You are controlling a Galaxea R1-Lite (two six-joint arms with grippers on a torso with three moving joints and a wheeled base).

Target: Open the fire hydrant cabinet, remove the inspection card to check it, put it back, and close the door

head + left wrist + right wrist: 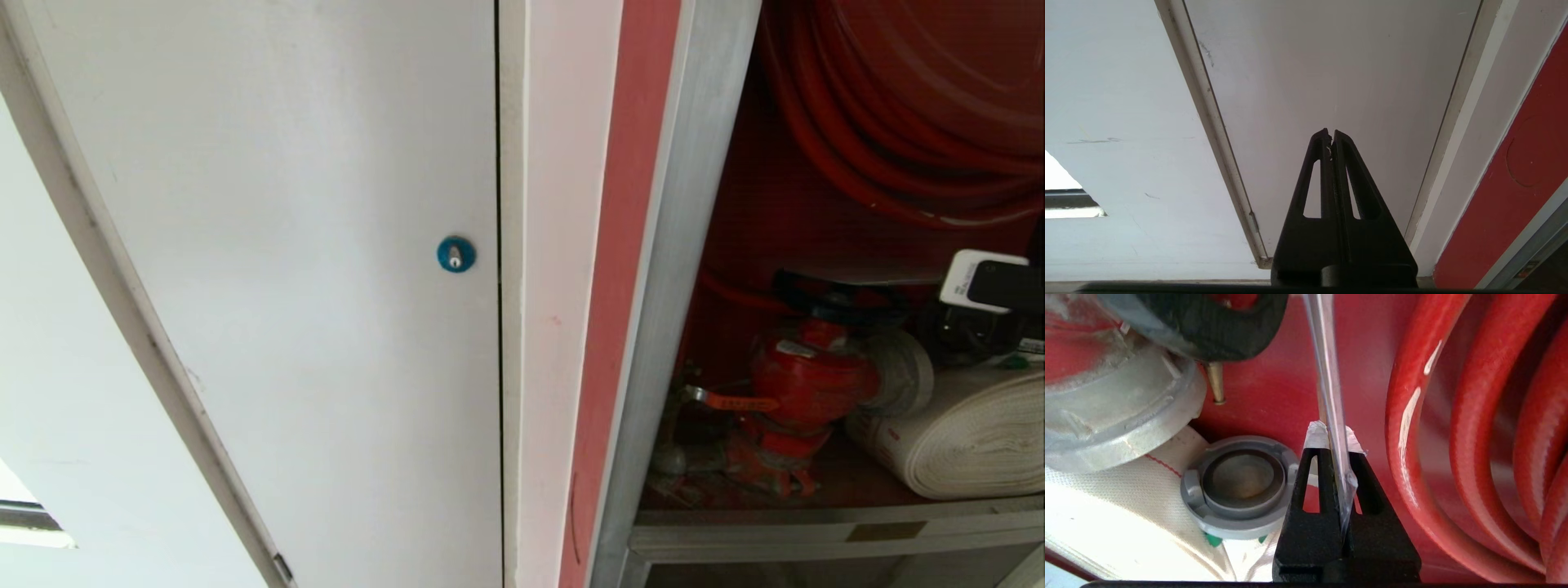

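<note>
At the left, the left hand hangs with its fingers pressed together before a plain white door with a blue lock. To the right stands the open fire hydrant cabinet, holding a red valve and white rolled hose. Inside it, the right hand is clamped on the edge-on inspection card, beside the red hose reel.
</note>
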